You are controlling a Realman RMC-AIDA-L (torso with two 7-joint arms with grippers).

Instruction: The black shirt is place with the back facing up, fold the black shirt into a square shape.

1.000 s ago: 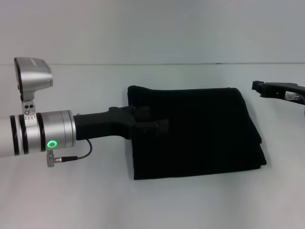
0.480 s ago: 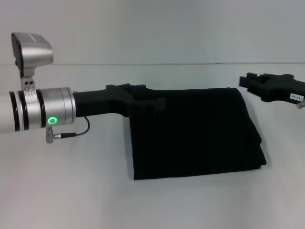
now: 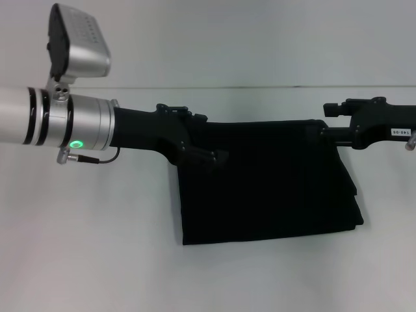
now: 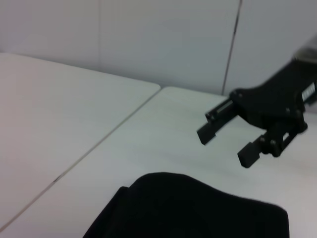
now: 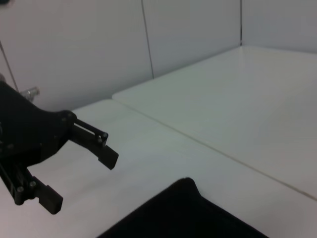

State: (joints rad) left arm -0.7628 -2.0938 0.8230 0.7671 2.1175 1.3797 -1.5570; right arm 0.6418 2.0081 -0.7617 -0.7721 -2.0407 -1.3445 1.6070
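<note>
The shirt [image 3: 266, 185] lies folded in a rough square on the white table [image 3: 97, 260]; the left gripper [image 3: 211, 146] is over its far left corner, fingers spread apart and holding nothing; the right gripper [image 3: 328, 120] is at the far right corner, its fingers [image 4: 210, 130] also spread open, with no cloth between them.

Silver arms, black end effectors

Left end effector [image 3: 195, 146]: silver cuff, black bands, green ring light, thin cable; right end effector [image 3: 338, 123] carries a white label.
</note>
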